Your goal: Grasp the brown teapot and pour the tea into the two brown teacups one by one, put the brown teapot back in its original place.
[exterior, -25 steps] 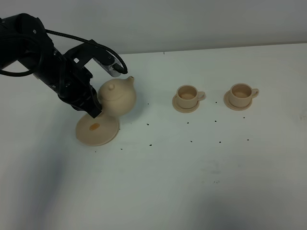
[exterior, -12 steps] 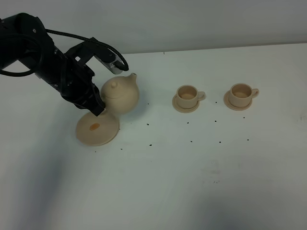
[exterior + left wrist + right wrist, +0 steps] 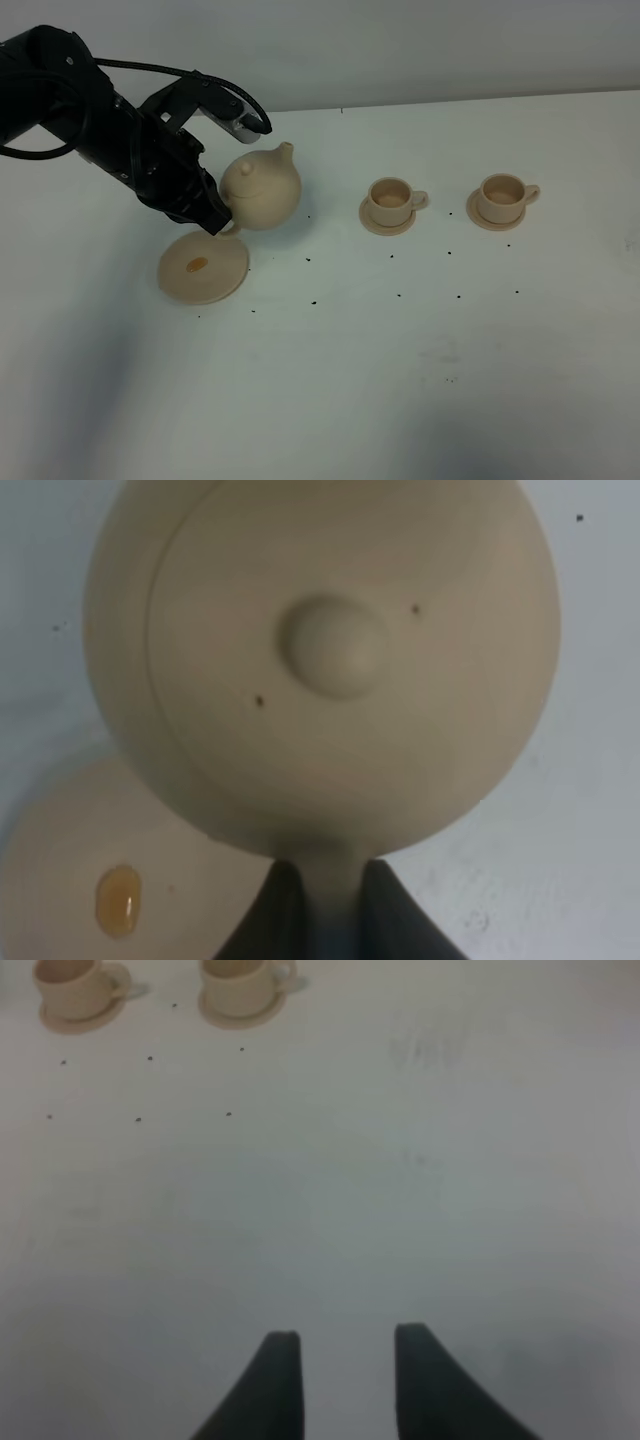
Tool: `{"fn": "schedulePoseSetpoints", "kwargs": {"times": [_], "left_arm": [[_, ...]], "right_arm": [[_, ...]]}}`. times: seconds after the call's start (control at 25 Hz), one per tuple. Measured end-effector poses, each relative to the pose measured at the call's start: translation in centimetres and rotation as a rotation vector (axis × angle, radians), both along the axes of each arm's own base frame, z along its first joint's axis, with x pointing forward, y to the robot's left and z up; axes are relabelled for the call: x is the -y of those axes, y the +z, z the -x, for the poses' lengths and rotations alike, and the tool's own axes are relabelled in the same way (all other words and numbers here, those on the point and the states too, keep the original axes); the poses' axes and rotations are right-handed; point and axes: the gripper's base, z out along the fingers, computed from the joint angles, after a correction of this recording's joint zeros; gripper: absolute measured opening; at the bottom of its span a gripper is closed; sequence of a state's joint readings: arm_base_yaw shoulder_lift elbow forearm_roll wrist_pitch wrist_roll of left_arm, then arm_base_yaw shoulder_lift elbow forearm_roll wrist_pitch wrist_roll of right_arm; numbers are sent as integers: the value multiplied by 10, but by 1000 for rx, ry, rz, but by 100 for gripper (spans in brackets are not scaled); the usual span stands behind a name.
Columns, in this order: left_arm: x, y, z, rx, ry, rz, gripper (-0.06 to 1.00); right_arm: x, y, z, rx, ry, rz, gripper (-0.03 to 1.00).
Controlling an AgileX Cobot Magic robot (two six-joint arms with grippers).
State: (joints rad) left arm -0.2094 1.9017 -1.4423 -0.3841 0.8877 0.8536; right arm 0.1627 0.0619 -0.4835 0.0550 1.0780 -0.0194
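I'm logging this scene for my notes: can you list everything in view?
Teapot: one, beige-tan, held above the table, left side.
Large saucer: one, beige-tan with an orange spot, on the table near the teapot, not touching it.
Teacups: two, beige-tan, right of the teapot.
Small saucers: two, beige-tan, one under each teacup.
Table: one, white, with scattered dark specks.
Left claw: black, shut on the teapot's handle.
Right claw: black, open, empty.

We see soft, even light on the worktop [image 3: 400,390], dimmer towards its near edge, and the brown teapot [image 3: 420,740] blurred close-up.
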Motion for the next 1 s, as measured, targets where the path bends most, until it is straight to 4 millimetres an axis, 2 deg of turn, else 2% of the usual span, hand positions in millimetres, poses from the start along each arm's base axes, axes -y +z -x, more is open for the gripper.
{"fn": "schedulePoseSetpoints", "kwargs": {"times": [0.32, 1.0], "left_arm": [[6, 0, 5, -40, -12, 21, 12], [74, 0, 28, -32, -81, 14, 12]], "right_arm": [[0, 0, 0, 0, 0, 0, 24], [0, 0, 0, 0, 0, 0, 24]]}}
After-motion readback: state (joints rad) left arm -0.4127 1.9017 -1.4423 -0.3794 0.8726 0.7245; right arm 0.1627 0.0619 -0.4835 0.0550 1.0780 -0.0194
